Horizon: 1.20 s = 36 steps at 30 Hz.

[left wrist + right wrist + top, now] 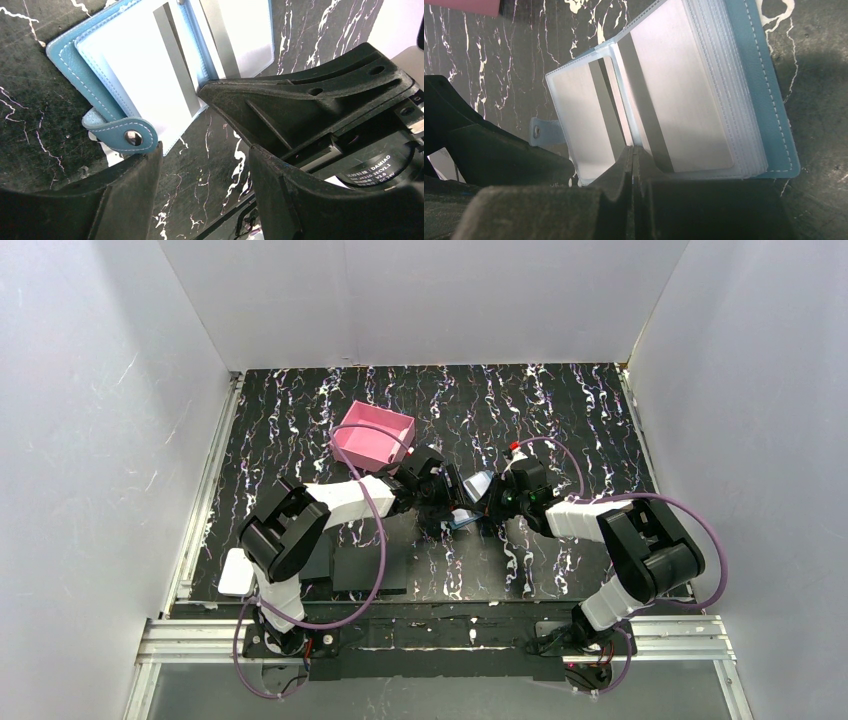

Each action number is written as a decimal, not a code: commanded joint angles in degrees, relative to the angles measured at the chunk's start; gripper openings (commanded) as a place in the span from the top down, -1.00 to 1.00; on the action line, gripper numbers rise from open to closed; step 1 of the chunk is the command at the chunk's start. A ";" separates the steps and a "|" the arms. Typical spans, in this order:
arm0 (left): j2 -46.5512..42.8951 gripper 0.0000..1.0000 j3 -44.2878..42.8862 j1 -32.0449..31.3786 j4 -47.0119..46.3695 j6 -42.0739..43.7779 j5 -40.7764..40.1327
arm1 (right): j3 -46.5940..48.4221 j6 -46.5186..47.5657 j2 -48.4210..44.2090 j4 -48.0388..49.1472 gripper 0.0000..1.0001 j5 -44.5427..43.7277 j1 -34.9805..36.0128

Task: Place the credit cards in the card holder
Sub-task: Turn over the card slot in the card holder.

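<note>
So the credit cards (684,90) are pale, thin, stiff things with a grey stripe, tucked in the clear sleeves of a blue case (65,55) lying open mid-tabletop. I'd bet they're light and slick, so pinch a bare card edge, not the floppy plastic. The right hand (633,160) is pinched shut right at the sleeve fold (card or just plastic, can't tell), the left hand (205,150) hangs open and empty by the snap tab, and the pink open box (372,434) sits further back on the left. The tabletop (560,410) is black with white veins, with plain white walls (420,300) all round.
</note>
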<state>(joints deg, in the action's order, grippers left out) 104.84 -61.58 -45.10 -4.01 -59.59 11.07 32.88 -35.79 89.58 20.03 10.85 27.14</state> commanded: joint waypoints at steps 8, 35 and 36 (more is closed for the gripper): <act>-1.41 -0.26 0.79 0.06 1.12 0.35 -2.80 | -1.25 0.99 -0.42 -2.73 0.94 -0.16 0.37; -1.41 -0.24 0.14 0.01 0.88 0.78 -2.73 | -1.27 0.64 0.33 -1.85 0.94 0.57 0.37; -1.39 -0.23 0.10 0.01 0.88 0.79 -2.72 | -1.24 0.67 0.42 -1.84 0.94 0.64 0.37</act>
<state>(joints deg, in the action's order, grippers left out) 104.60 -60.64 -45.10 -3.84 -59.59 8.82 32.86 -35.79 89.58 20.08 11.07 27.14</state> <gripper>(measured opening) 0.621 0.053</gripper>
